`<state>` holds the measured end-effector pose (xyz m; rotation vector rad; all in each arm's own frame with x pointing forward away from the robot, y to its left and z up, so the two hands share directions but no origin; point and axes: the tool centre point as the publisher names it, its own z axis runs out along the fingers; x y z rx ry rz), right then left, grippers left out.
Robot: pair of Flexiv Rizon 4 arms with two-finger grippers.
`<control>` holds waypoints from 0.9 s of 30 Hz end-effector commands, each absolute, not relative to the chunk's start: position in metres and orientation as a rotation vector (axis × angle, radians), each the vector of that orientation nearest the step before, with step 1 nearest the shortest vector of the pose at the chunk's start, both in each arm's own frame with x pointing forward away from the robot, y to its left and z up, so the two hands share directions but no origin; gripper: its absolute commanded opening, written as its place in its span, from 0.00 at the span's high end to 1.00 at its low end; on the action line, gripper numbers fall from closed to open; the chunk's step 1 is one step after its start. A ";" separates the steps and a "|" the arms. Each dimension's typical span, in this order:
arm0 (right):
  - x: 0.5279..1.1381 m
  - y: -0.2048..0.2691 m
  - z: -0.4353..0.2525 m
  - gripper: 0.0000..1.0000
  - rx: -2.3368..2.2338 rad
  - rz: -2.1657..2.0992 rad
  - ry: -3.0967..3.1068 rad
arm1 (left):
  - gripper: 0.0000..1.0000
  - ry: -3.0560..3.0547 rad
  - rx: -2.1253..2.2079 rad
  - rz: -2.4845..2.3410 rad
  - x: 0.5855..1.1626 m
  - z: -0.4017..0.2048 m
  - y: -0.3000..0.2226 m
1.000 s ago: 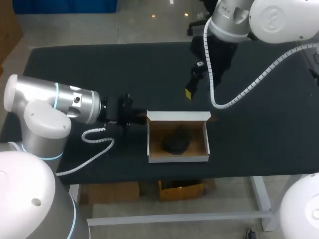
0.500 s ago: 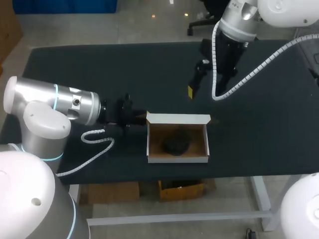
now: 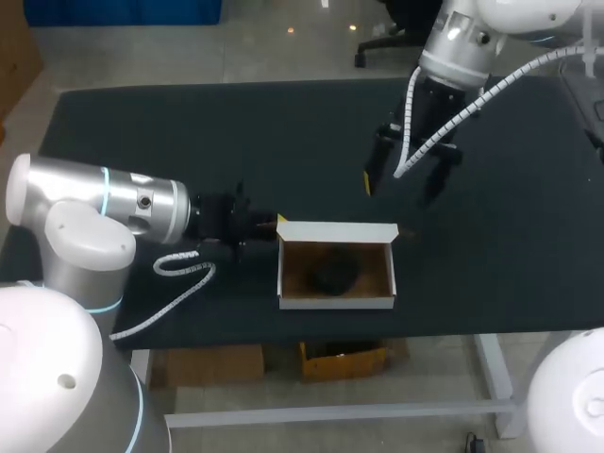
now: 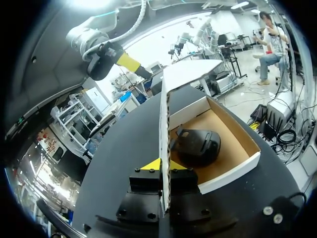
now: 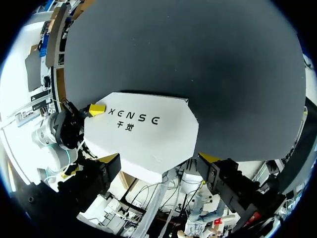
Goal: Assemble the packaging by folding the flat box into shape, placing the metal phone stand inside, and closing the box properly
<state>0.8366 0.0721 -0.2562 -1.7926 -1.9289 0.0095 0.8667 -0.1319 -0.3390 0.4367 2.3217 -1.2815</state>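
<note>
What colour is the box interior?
Brown cardboard inside the box, white outer walls; shows best in the left wrist view.

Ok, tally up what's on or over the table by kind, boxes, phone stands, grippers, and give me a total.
cardboard box: 1
phone stand: 1
grippers: 2 (left gripper, right gripper)
Total: 4
</note>
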 end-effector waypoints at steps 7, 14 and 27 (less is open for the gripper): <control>0.842 0.078 -0.255 0.00 -1.772 0.080 -1.916 | 1.00 2.301 0.451 -1.287 0.863 -0.346 -0.132; 0.841 0.085 -0.263 0.00 -1.748 0.139 -1.834 | 1.00 2.269 0.470 -1.293 0.861 -0.347 -0.130; 0.832 0.080 -0.278 0.22 -1.783 0.250 -1.703 | 1.00 2.246 0.494 -1.268 0.861 -0.352 -0.130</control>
